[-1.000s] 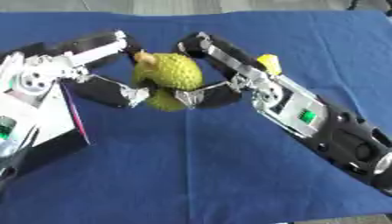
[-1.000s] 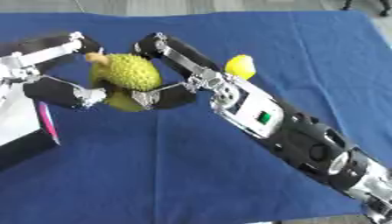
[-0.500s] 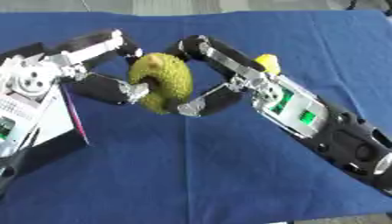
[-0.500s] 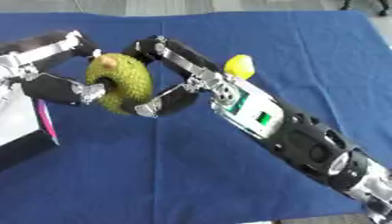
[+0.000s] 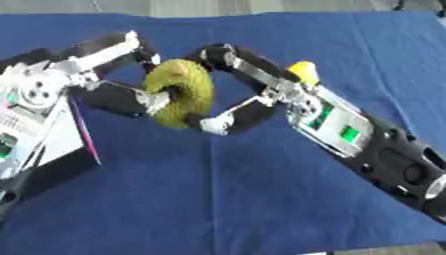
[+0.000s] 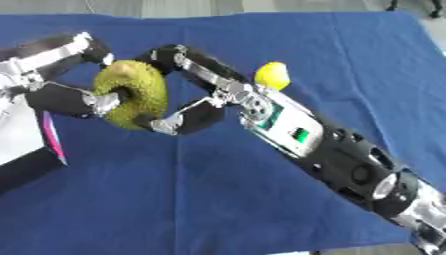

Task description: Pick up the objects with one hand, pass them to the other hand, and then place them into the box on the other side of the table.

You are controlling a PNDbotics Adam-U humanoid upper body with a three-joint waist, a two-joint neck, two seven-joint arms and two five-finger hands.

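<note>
The spiky green fruit [image 5: 180,98] is up off the desk [image 5: 261,199], caught between both hands over the upper left part of the blue cloth. The left hand [image 5: 113,74] curls round it from the left, one finger over the top and the thumb under its lower left side. The right hand [image 5: 240,94] curls round it from the right, a finger arched over the top and another pressed in below the fruit. Both hands grip it at once.

Below the fruit the blue cloth runs bare down to the near edge, and to the right of the fruit only the right forearm [image 6: 322,144] crosses it on a slant toward the lower right corner. Above the fruit the cloth reaches to the far edge, where a strip of grey floor shows.

A small yellow thing [image 6: 271,75] lies just behind the right wrist, right of the fruit; the arm covers its lower part and its kind is hard to make out. Left of the fruit, a white box [image 5: 35,134] with a pink edge is cut off by the picture's left side and partly covered by the left arm. The fruit's far face is hidden by its near side.
</note>
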